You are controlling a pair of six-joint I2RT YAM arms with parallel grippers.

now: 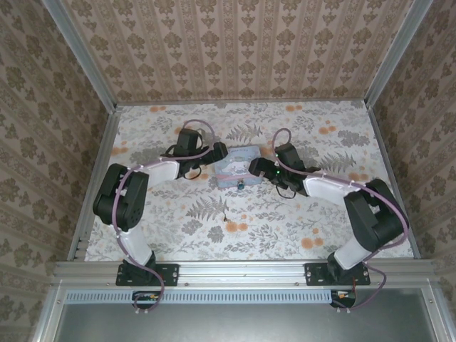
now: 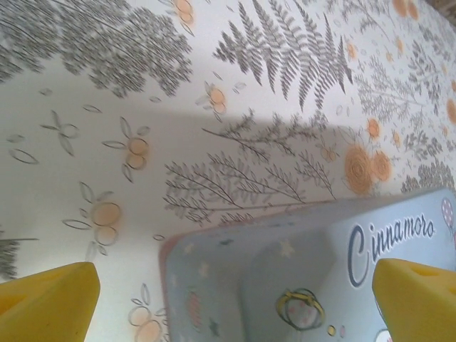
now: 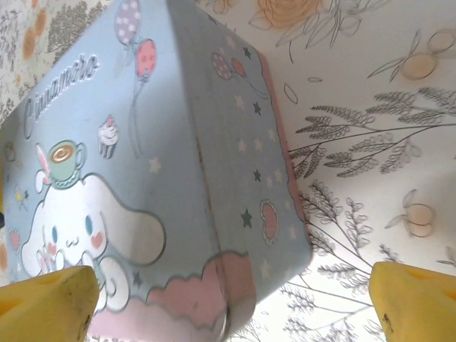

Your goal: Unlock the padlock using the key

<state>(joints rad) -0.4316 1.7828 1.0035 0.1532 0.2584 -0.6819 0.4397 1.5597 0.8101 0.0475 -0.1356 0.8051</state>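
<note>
Flowers and ferns are printed all over the table [image 1: 285, 221]. Both grippers are spread wide. The left gripper [image 2: 231, 303] is at one end of the tin [image 2: 285, 263] and the right gripper [image 3: 231, 306] is at the other, maybe to hold it steady. Their fingertips [image 3: 50, 303] are yellow, soft-looking blocks. The tin is smooth, boxy and light blue. The tiny dark padlock [image 1: 241, 185] sits at its near edge.

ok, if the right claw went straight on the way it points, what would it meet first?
Probably the cartoon-print tin. In the right wrist view, its end wall and lower corner lie between the open yellow fingers of the right claw. Depth is unclear.
</note>
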